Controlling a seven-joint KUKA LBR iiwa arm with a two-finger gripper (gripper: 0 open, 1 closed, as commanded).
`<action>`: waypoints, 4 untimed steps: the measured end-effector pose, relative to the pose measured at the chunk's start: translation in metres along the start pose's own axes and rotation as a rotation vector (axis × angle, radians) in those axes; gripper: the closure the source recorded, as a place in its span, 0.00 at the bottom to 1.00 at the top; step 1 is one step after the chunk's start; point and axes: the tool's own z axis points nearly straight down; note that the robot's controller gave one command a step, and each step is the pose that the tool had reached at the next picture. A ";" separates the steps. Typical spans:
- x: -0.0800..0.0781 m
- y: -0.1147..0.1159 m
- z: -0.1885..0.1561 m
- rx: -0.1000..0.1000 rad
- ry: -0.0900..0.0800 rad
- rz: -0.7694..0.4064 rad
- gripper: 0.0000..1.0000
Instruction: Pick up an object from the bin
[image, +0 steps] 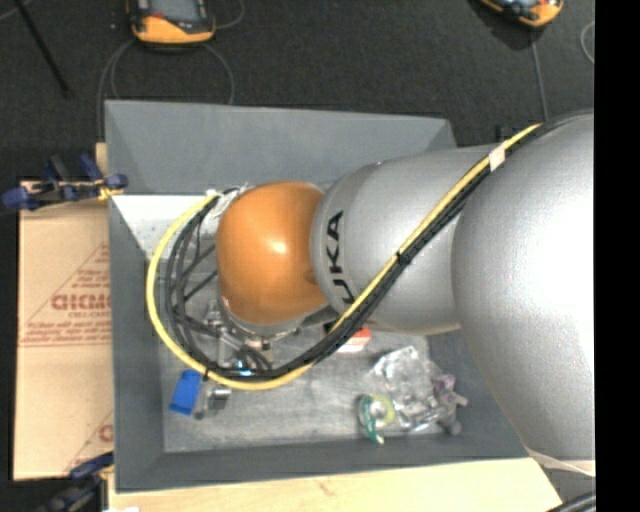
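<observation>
Dark floor, grey bin (300, 405), and the arm is in from the right. The gripper (233, 362) hangs low at the left, just beside a small blue block (185, 393). Open or closed? Can't tell. Nothing looks lifted, so the grab is yet to come. A clear plastic heap (410, 390) lies well apart. Lettering on the arm reads "UKA".

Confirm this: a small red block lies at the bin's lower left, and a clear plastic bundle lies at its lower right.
The block is blue, not red; the camera view shows it. It does lie at the lower left of the bin, with the clear plastic bundle at lower right.
</observation>
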 end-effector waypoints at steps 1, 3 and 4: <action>-0.010 0.017 0.077 -0.001 -0.011 -0.524 0.00; -0.014 0.025 0.052 0.003 -0.011 -1.114 0.00; -0.019 0.021 0.086 0.012 -0.003 -1.438 0.00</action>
